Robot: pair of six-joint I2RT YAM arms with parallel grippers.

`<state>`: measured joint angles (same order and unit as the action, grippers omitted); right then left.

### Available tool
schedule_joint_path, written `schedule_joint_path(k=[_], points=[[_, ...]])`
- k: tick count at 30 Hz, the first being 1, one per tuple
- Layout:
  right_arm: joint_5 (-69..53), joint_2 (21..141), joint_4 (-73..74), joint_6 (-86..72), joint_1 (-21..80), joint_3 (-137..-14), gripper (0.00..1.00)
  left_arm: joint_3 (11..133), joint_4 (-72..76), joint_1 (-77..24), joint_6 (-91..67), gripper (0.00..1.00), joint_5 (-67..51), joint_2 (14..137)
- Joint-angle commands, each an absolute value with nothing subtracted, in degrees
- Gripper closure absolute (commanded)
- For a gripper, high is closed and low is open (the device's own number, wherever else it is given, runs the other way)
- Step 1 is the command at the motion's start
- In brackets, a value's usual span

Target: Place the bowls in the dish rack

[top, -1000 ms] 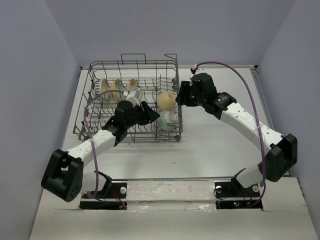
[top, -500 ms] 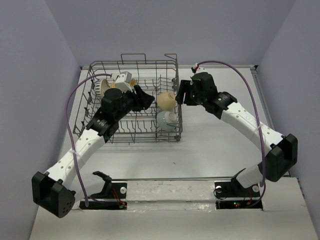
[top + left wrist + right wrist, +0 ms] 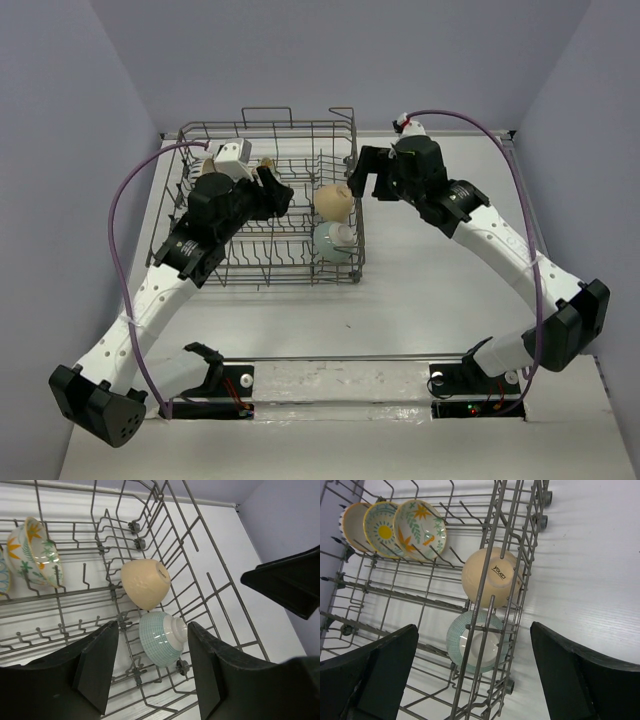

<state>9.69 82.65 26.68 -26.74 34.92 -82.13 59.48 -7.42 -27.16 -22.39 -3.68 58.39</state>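
The left claw (image 3: 278, 188) hangs open, empty, over the dish rack's (image 3: 260, 124) middle; the right claw (image 3: 360, 178), spread wide, empty, hovers over its right wall.

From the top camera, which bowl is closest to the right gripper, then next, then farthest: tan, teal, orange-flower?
1. tan bowl, dish rack's right side, beside right gripper.
2. teal bowl, next toward the robot.
3. orange-flower bowl, back-left row.
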Motion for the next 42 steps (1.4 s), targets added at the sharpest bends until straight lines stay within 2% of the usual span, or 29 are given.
schedule_joint_path(k=[1,4,6,7,8,22,42], points=[[10.9,78.3,24.5,-26.8,34.7,-85.4,0.00,64.3,-9.3,-26.5,-19.2,0.31,1.9,55.4],[12.7,75.9,24.4,-27.2,34.7,-84.8,0.00,65.7,-9.2,-26.3,-18.4,0.26,3.3,54.1],[14.4,73.4,24.5,-27.1,34.7,-84.2,0.00,67.4,-9.5,-26.1,-17.8,0.17,4.6,54.1],[15.1,72.4,24.4,-27.1,34.7,-83.4,0.00,67.9,-9.7,-26.1,-17.7,0.02,4.9,54.1],[15.8,71.5,24.5,-27.2,34.7,-83.1,0.00,68.5,-9.9,-26.0,-17.5,0.01,5.2,54.1],[24.5,50.4,25.2,-26.0,34.7,-73.1,0.00,72.5,-12.7,-25.8,-14.8,0.01,8.4,50.7],[24.9,51.0,26.1,-25.0,34.7,-73.1,0.00,73.1,-13.2,-25.8,-15.0,0.01,7.9,50.5]])
